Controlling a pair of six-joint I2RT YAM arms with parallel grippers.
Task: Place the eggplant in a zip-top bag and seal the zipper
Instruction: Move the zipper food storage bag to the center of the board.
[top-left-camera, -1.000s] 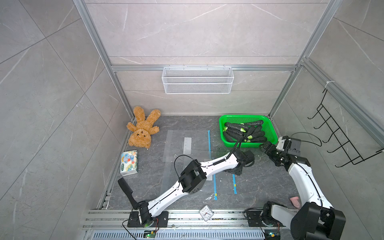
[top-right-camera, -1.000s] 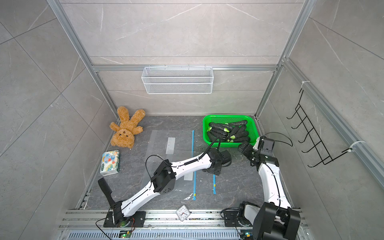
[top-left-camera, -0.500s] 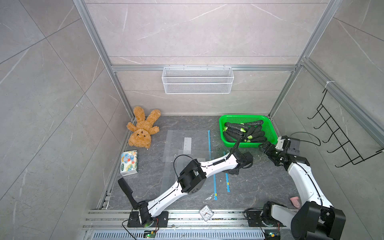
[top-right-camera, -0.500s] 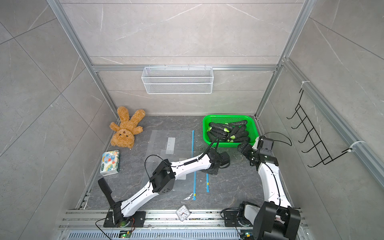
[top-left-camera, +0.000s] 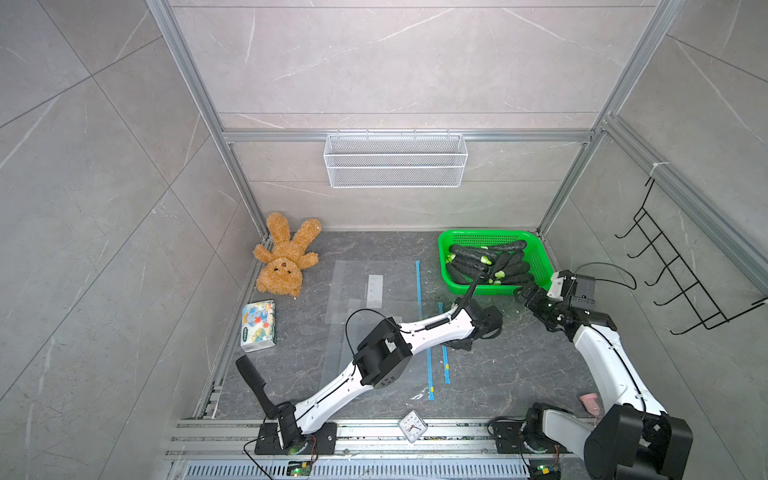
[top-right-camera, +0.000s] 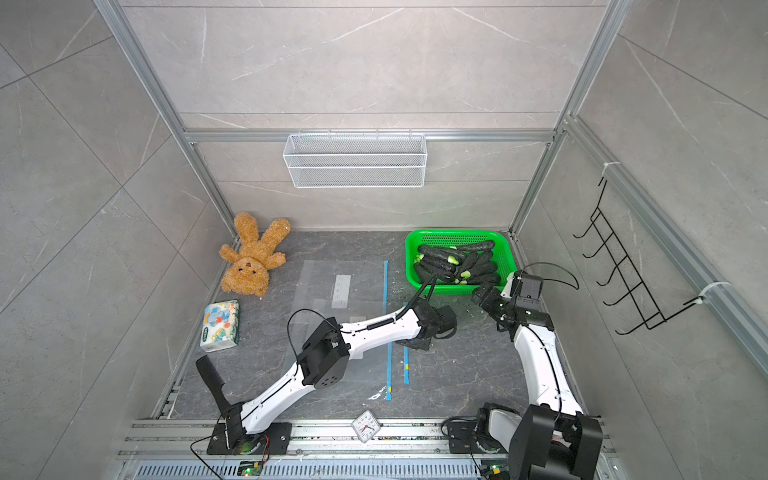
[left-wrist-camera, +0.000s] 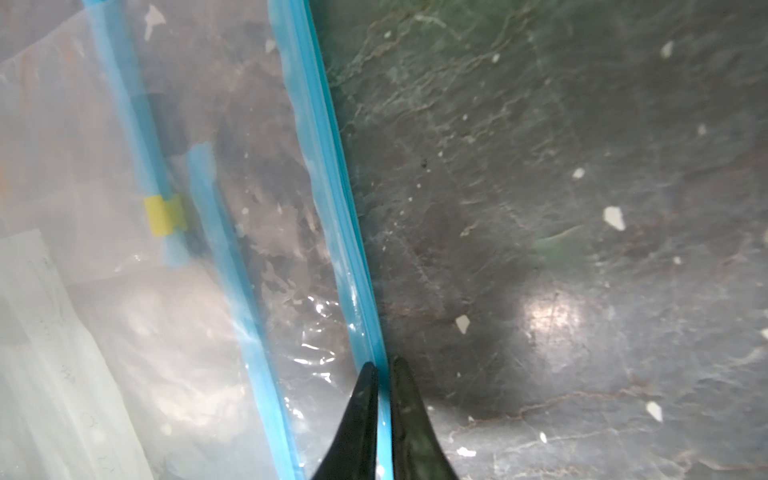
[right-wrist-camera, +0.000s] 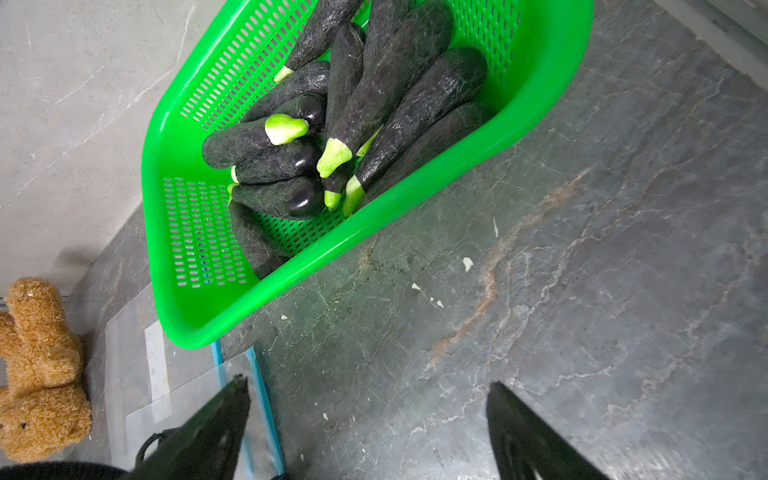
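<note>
- Pinching the blue zipper strip (left-wrist-camera: 328, 174) of the zip-top bag (left-wrist-camera: 137, 316), the left claw (left-wrist-camera: 384, 368) is closed tight on it.
- Beside the green basket (right-wrist-camera: 552, 83), the right claw (right-wrist-camera: 368, 384) — jaws spread wide, holding nothing — hangs over the table (right-wrist-camera: 582, 311).
- In that basket the eggplants (right-wrist-camera: 395, 95) lie piled; the bag lies flat on the table.
</note>
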